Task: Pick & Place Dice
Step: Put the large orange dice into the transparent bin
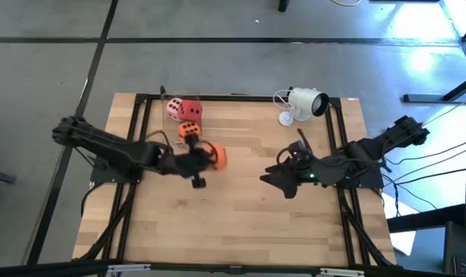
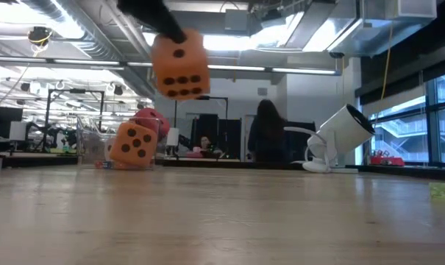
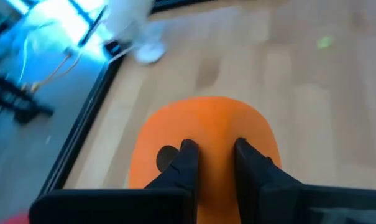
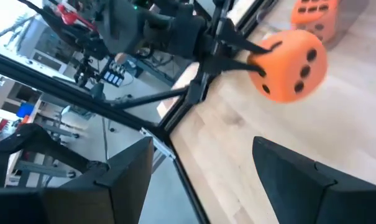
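My left gripper (image 1: 207, 158) is over the table's middle, shut on an orange die (image 1: 219, 158) with dark pips. That die hangs high above the wood in the low view (image 2: 179, 65) and shows in the right wrist view (image 4: 293, 62). A second orange die (image 1: 189, 131) rests in a clear container, as the low view (image 2: 134, 143) shows. With it, near the far edge, sit the red die (image 1: 192, 111) and the pale pink die (image 1: 173, 108). My right gripper (image 1: 283, 178) waits open, right of centre, its fingers wide apart in its wrist view (image 4: 203, 155). My left gripper pinches the orange die between its two fingers (image 3: 188, 163), which stand close together on the face turned toward the arm (image 3: 212, 134). The fingers come from the table's left, slanting down. The die is lifted clear of the table and tilted.
A white camera-like device on a stand (image 1: 303, 103) sits near the far edge, right of centre. A clear container (image 2: 97, 141) holds the other dice near the far edge. A black frame (image 1: 140, 115) borders the wooden table. Bare wood (image 1: 240, 223) spreads across the near half.
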Controlling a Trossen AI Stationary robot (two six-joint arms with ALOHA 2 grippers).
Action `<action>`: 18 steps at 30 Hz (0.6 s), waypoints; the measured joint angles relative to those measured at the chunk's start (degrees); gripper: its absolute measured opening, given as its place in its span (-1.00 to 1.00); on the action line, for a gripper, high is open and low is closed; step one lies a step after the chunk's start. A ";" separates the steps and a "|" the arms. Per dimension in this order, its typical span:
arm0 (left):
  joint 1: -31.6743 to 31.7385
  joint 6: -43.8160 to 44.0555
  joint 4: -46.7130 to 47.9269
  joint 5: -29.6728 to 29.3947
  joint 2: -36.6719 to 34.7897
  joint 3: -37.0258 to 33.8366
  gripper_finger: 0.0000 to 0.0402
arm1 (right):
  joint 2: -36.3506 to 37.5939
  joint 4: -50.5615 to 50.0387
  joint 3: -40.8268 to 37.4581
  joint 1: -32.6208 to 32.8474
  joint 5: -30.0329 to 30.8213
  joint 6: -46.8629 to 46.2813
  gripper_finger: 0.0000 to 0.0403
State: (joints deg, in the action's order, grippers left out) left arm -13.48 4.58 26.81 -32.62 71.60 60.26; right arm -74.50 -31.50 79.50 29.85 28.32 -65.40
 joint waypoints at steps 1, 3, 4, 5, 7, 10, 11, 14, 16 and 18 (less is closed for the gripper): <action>0.94 1.19 2.27 -0.37 -1.36 0.03 -0.79 | 0.38 0.02 0.00 0.00 0.48 0.48 0.36; 2.79 3.89 7.23 -0.84 -3.68 0.03 -0.82 | 1.07 0.01 0.00 -0.02 0.87 1.64 0.36; 3.71 5.01 8.83 -0.85 -4.83 0.03 -0.84 | 1.37 0.00 0.00 -0.02 0.87 2.10 0.36; 4.69 5.95 10.48 -0.87 -6.04 0.03 -0.85 | 1.59 -0.01 0.00 -0.02 0.87 2.74 0.36; 6.29 7.23 12.73 -1.55 -8.13 0.06 -0.88 | 1.96 -0.03 0.00 0.00 0.83 3.56 0.36; 8.76 7.06 18.16 -2.64 -10.52 1.47 -0.89 | 2.40 -0.01 0.00 0.00 0.86 4.80 0.36; 9.65 6.49 20.37 -2.60 -10.98 2.18 -0.90 | 2.53 -0.05 0.00 -0.01 0.84 5.18 0.36; 13.00 5.89 27.87 -2.80 -11.79 4.52 -0.93 | 2.79 -0.21 0.00 -0.02 0.80 6.19 0.36; 15.24 6.60 33.26 -2.76 -11.86 6.19 -0.95 | 3.21 -0.35 0.00 0.00 0.79 6.54 0.36; 17.19 7.04 37.33 -2.75 -11.86 7.30 -0.96 | 3.48 -0.27 0.00 0.00 0.78 6.94 0.36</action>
State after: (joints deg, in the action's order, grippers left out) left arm 3.70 11.62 64.14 -35.38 59.75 67.56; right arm -71.01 -31.77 79.50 29.85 29.10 -58.46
